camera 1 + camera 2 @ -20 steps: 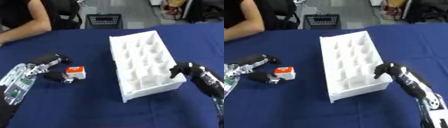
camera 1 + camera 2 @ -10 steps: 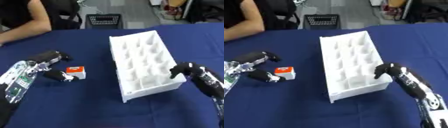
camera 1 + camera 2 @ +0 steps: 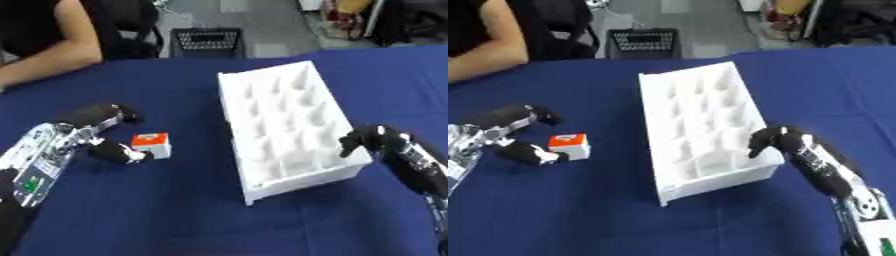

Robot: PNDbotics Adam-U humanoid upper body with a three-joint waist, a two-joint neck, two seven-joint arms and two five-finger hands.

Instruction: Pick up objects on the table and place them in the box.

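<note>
A small white-and-orange box (image 3: 151, 144) lies on the blue table (image 3: 175, 210), left of centre. My left hand (image 3: 90, 131) is open beside it. The fingers (image 3: 107, 114) arch above and to the box's left, and the thumb (image 3: 119, 153) lies against its near left side. The long white box (image 3: 278, 131) with several compartments stands in the middle, all of them looking bare. My right hand (image 3: 773, 141) is at its near right corner, fingers curled over the rim of the right wall.
A person's bare arm (image 3: 48, 64) rests on the table's far left edge. Beyond the far edge stand a black wire basket (image 3: 206, 42) and a chair. Open blue cloth stretches along the near side between my arms.
My left hand's fingers have shifted slightly over the small box, which stays put. The right hand and the white box have not moved.
</note>
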